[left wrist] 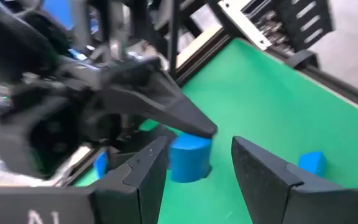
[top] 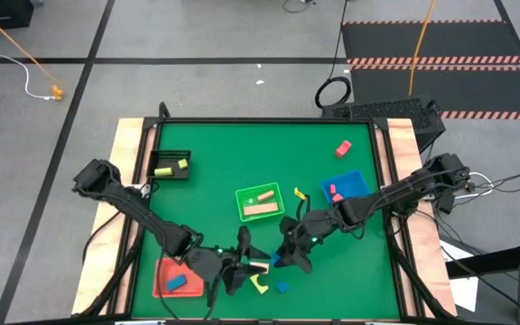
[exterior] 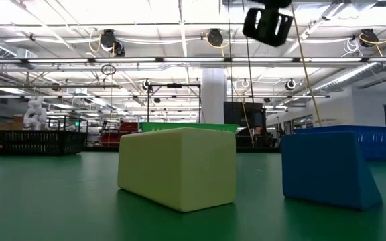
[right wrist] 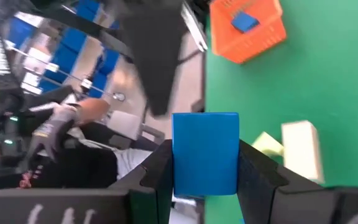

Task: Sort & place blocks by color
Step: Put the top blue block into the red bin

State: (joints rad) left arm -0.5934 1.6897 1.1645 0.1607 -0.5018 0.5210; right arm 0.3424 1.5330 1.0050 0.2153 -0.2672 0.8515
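Observation:
My right gripper (top: 289, 257) is near the table's near edge and is shut on a blue block (right wrist: 205, 152). My left gripper (top: 237, 271) is open right beside it. In the left wrist view its fingers (left wrist: 148, 171) point at that block (left wrist: 188, 158) from a short way off, and I see no touch. A cream block (top: 258, 268), a yellow-green arch (top: 260, 284) and a blue wedge (top: 283, 287) lie on the green mat below the grippers. A red block (top: 343, 147) lies alone near the far right. My right gripper has the blue block pinched between its two fingers, one on each of two opposite side faces (right wrist: 182, 165). The block's free end sticks out past the fingertips. Its underside is clear of the mat.
There are four trays. The red one (top: 162, 287), near left, holds a blue block. The black one (top: 171, 155), far left, holds yellow-green blocks. The green one (top: 242, 197), centre, holds cream wood. The blue one (top: 357, 179), right, holds pink pieces. The two arms crowd the near middle. A person's hand shows beyond the table.

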